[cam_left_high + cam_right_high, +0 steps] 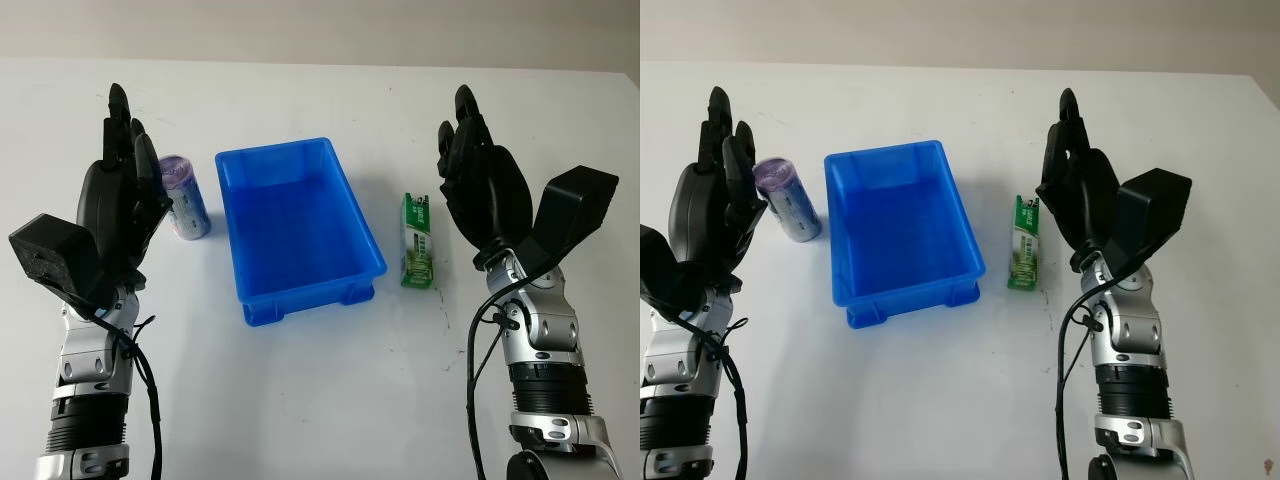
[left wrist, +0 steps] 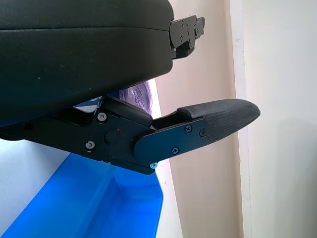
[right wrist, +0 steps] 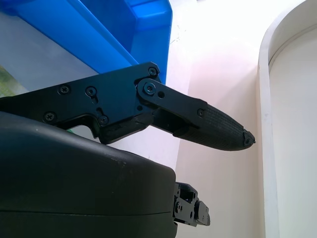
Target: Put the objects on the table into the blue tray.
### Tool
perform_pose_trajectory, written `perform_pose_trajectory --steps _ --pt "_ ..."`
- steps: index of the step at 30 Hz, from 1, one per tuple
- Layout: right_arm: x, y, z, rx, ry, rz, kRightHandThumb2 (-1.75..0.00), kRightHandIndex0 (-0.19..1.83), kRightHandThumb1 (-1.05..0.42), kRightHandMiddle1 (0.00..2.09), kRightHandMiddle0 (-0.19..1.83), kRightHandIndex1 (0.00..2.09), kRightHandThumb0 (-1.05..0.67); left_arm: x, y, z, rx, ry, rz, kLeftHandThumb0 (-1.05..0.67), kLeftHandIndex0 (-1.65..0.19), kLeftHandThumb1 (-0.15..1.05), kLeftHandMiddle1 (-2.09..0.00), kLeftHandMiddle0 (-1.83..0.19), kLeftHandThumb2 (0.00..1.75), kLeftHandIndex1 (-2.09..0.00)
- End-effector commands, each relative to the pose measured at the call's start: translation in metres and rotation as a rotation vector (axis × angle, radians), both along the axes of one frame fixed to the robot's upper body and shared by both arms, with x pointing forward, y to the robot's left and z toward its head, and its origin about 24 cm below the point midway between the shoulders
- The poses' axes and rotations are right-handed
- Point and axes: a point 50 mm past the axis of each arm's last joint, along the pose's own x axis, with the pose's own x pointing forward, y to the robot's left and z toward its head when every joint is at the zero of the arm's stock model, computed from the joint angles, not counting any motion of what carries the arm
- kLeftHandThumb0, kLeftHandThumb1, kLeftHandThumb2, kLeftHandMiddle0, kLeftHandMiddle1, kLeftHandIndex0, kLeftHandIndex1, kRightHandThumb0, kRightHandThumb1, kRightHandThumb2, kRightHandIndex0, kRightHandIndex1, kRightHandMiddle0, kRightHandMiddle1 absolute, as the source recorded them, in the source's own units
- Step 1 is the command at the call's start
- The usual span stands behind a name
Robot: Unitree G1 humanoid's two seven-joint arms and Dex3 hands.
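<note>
On the white table [image 1: 320,400], a rectangular blue plastic tray [image 1: 300,225] sits in the middle with nothing in it. Just beside its left wall lies a purple-topped cylindrical can [image 1: 184,198]; to its right, apart from it, lies a flat green and white carton [image 1: 418,240] whose printing is too small to read. The left hand [image 1: 125,190] is open beside the can, the right hand [image 1: 480,175] open beside the carton.
</note>
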Motion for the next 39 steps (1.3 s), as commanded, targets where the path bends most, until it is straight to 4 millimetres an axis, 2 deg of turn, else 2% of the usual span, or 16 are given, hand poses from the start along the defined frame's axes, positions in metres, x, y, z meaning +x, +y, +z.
perform_pose_trajectory --steps 1,12,15,18,23,26,33,39 --pt "-0.002 0.000 0.003 0.005 -0.022 0.001 -0.81 -0.19 -1.05 0.00 -0.19 0.00 -0.79 -0.003 0.001 0.002 0.015 -0.009 0.005 -0.81 0.19 1.05 0.00 0.19 0.71 0.00" --pt "0.000 -0.004 0.003 -0.007 -0.014 0.007 -0.81 -0.19 -1.05 0.00 -0.19 0.00 -0.78 0.000 0.001 0.001 0.013 0.002 0.000 -0.81 0.19 1.05 0.00 0.19 0.71 0.00" --pt "0.004 -0.013 0.015 -0.034 -0.046 0.009 -0.75 -0.19 -1.05 0.00 -0.19 0.00 -0.79 -0.001 0.001 0.001 0.015 0.001 0.004 -0.81 0.19 1.05 0.00 0.19 0.72 0.00" --pt "0.010 -0.027 0.035 -0.106 -0.106 0.017 -0.62 -0.19 -1.05 0.00 -0.19 0.00 -0.77 -0.001 0.001 0.002 0.011 -0.002 0.004 -0.81 0.19 1.05 0.00 0.19 0.71 0.00" --pt "0.021 -0.051 0.078 -0.404 -0.176 0.013 -0.18 -0.17 -1.04 0.02 -0.16 0.02 -0.82 -0.002 0.002 0.002 0.009 -0.005 0.002 -0.81 0.19 1.05 0.00 0.19 0.71 0.00" --pt "0.026 -0.058 0.102 -0.596 -0.193 0.002 -0.05 -0.13 -0.92 0.05 -0.10 0.04 -0.85 -0.002 0.002 0.002 0.004 -0.003 0.001 -0.81 0.19 1.05 0.00 0.19 0.71 0.00" --pt "0.030 -0.060 0.135 -1.113 -0.278 -0.044 -0.02 0.01 -0.69 0.12 0.04 0.11 -0.77 -0.001 0.000 0.002 0.015 0.002 -0.005 -0.82 0.19 1.05 0.00 0.19 0.71 0.00" --pt "0.030 -0.053 0.140 -1.648 -0.488 -0.014 -0.06 0.06 -0.73 0.15 0.11 0.11 -0.90 0.000 0.000 0.002 0.011 0.004 -0.009 -0.82 0.19 1.05 0.00 0.19 0.70 0.00"
